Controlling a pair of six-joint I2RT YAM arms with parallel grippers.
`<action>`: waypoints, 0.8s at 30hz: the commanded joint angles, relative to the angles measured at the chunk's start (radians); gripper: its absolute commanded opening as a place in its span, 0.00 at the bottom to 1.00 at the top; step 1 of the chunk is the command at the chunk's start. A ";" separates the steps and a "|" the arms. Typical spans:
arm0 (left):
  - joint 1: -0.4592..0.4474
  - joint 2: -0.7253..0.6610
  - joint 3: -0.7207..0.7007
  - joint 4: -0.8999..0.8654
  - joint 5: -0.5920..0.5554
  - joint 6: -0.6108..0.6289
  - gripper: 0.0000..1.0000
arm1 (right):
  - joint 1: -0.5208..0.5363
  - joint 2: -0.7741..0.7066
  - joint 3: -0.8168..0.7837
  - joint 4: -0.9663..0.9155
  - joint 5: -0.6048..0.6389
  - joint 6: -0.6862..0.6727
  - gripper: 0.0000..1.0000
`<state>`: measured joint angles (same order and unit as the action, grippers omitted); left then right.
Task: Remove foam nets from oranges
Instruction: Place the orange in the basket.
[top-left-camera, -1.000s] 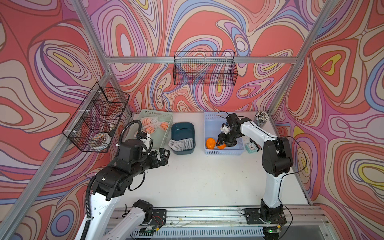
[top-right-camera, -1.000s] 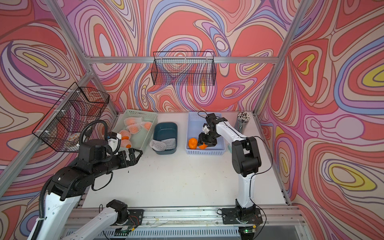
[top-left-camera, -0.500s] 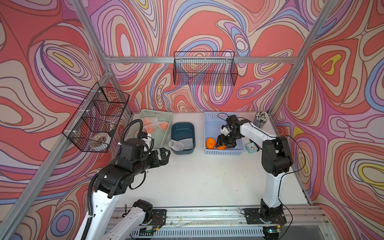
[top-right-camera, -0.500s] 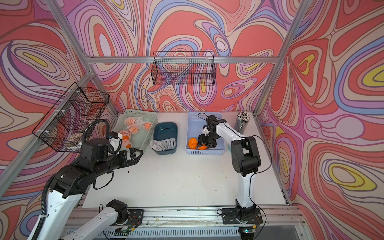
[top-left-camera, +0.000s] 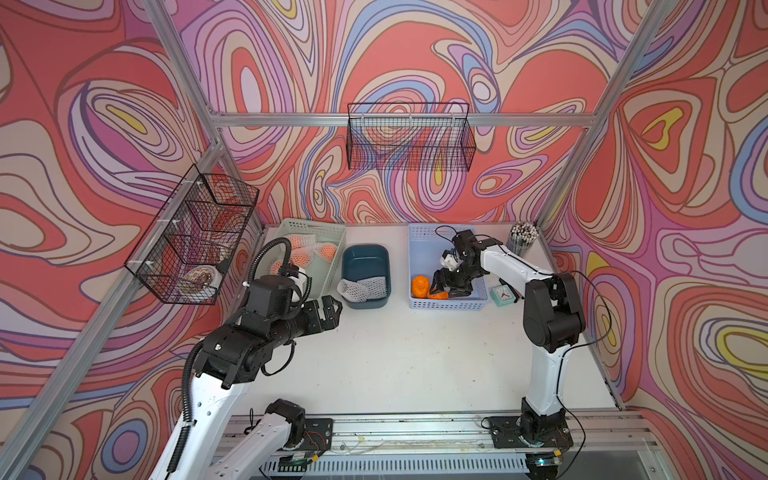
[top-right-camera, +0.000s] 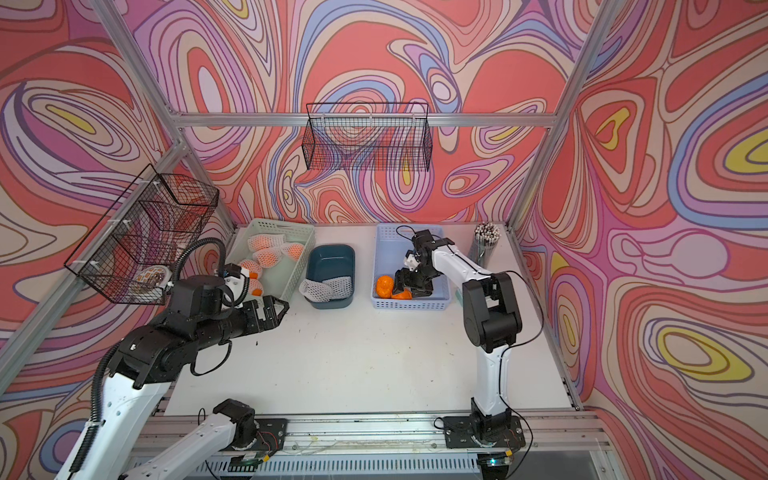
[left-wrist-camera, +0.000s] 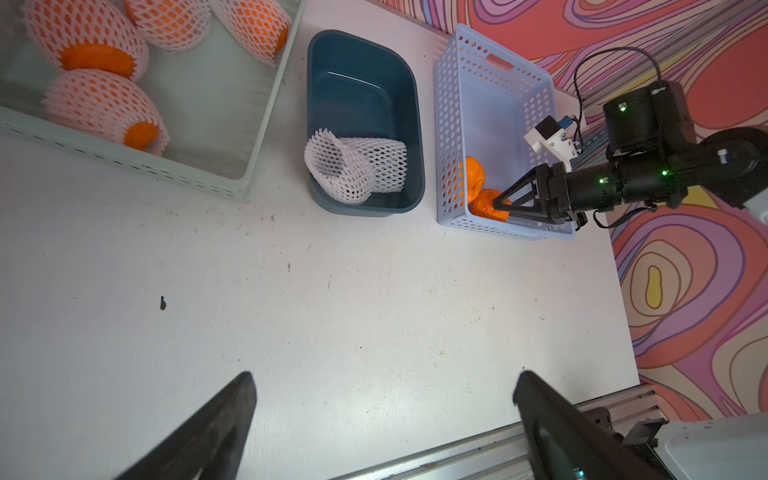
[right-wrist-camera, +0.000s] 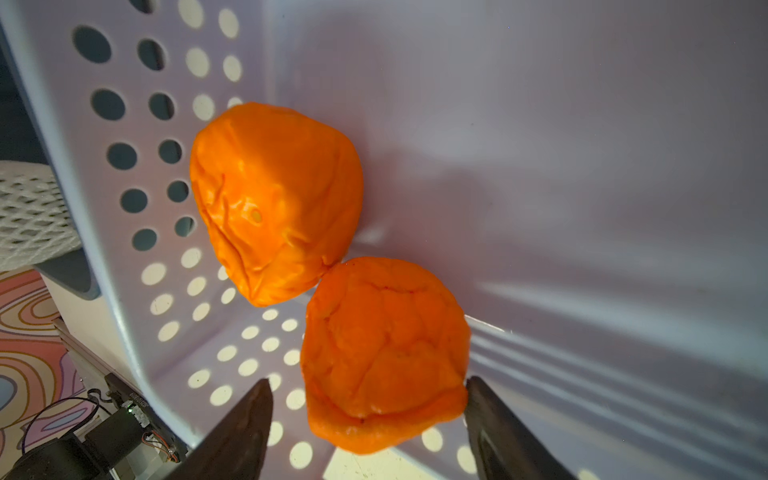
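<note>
My right pincer (right-wrist-camera: 368, 381) stood with jaws parted astride a bare orange (right-wrist-camera: 382, 353) in the blue basket (right-wrist-camera: 582, 166), far right, apparently letting it settle beside another, apart from the shed nets (left-wrist-camera: 357, 170) in the tub (left-wrist-camera: 361, 83), while my left pincer (left-wrist-camera: 384, 374) hung spread wide, empty, near the netted oranges (left-wrist-camera: 95, 108).

The right gripper (right-wrist-camera: 368, 382) spreads its jaws wider than a second ago around the orange (right-wrist-camera: 382, 353) in the lavender basket (right-wrist-camera: 582, 166).
</note>
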<state>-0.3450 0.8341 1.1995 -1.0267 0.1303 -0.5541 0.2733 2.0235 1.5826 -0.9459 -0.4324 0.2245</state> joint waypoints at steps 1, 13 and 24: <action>0.007 0.010 -0.008 0.010 0.002 -0.005 1.00 | -0.010 -0.009 -0.014 0.003 -0.009 -0.016 0.75; 0.009 0.087 0.034 -0.060 -0.128 -0.034 1.00 | -0.017 -0.055 0.015 -0.015 0.013 -0.029 0.85; 0.118 0.233 0.081 -0.047 -0.110 -0.030 1.00 | -0.017 -0.187 -0.002 0.001 -0.029 -0.050 0.98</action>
<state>-0.2630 1.0386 1.2564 -1.0725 0.0067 -0.5838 0.2611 1.9041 1.5848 -0.9565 -0.4389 0.1913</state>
